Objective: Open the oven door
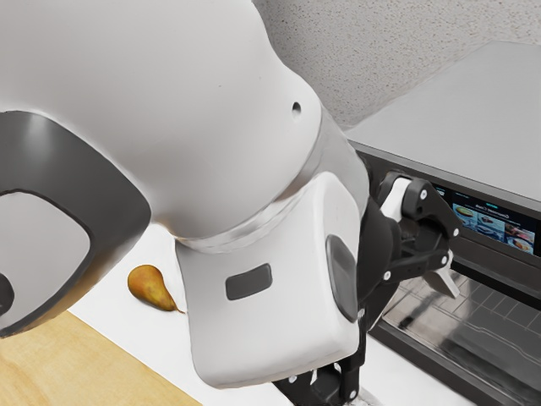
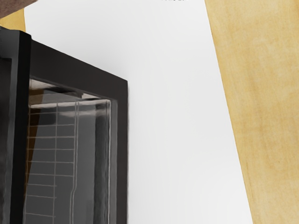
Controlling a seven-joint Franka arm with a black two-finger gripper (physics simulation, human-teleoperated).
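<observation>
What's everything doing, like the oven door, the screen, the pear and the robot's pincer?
Oven door: looks shut
Oven screen: lit up, showing little pictures
Pear: lying on its side
Pincer: open, fingers spread apart

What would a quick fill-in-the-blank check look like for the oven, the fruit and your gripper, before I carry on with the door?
The brownish fruit lying on the white surface is a ____.
The lit display on the oven shows small pictures of ____.
My gripper holds nothing, and it is not shut but ____.

Missing words: pear; food; open.
</observation>
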